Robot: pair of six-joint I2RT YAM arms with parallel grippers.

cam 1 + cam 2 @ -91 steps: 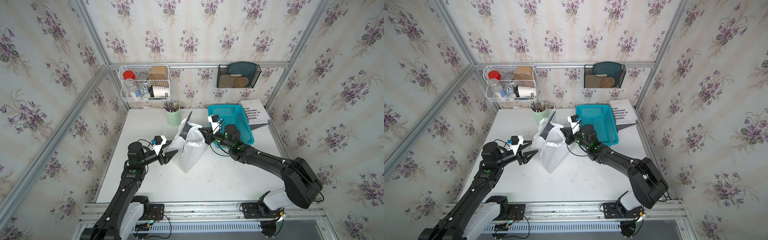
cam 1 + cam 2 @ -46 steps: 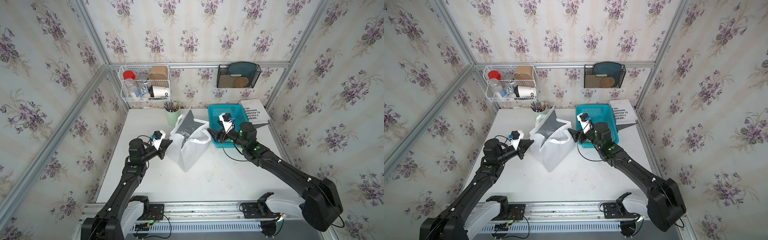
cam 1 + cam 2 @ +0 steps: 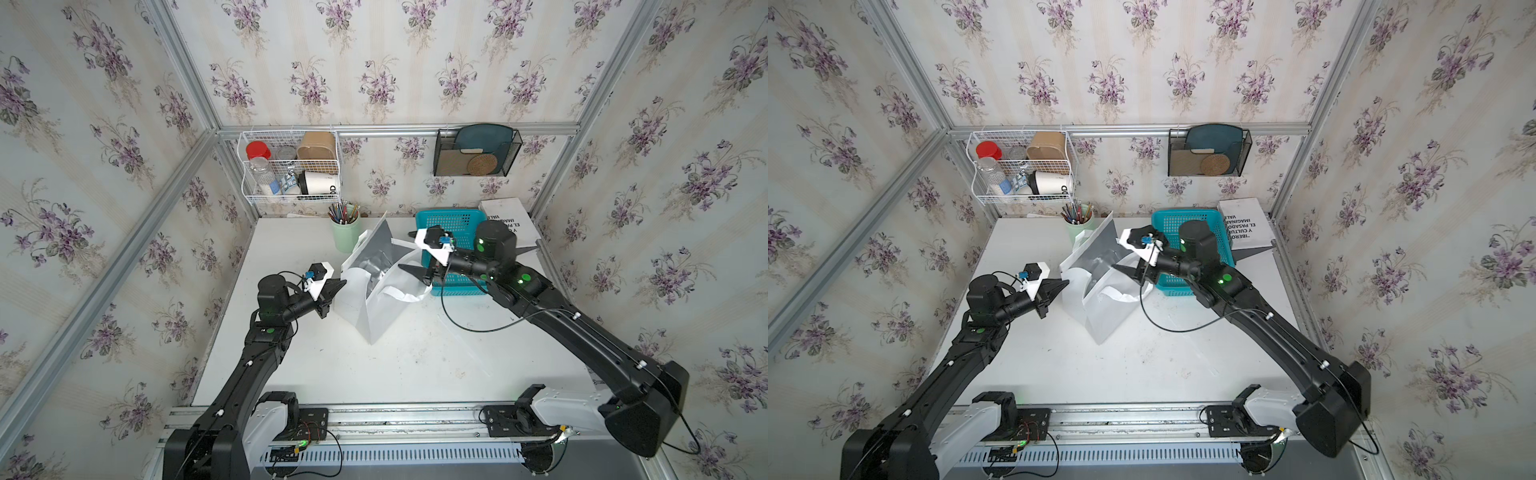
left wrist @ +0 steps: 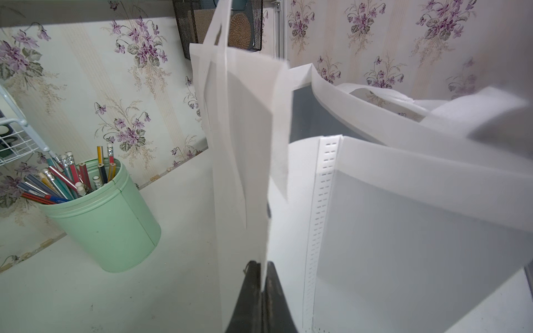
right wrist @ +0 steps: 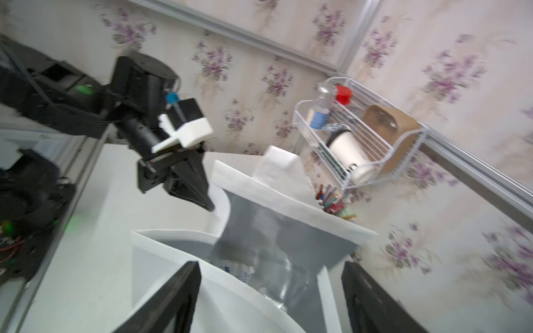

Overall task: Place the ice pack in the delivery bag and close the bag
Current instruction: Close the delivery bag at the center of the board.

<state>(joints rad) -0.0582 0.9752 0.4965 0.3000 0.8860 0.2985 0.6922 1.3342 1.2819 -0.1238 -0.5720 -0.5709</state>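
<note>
Apparently the drop itself is done. Deep in the silver foil lining of the delivery bag (image 3: 365, 309), the right wrist view shows what is most likely the ice pack (image 5: 238, 270), a clear pouch with blue print, though it is blurred. The right gripper (image 3: 405, 252) hovers above the bag's mouth on the side of the turquoise basket (image 3: 457, 220), its jaws spread wide and empty. The left gripper (image 3: 341, 285) is clenched on the white fabric at the opposite rim, and the mouth gapes. The left wrist view shows a thin white strip pinched between its black fingers (image 4: 250, 288). The bag stands on the white table (image 3: 374, 374), near the green pencil cup (image 3: 345, 239). The step in hand looks like the finish. Next, the right arm needs to go back to the bag and close its gripper on it, and the left should let go gently so the bag does not tip.
</note>
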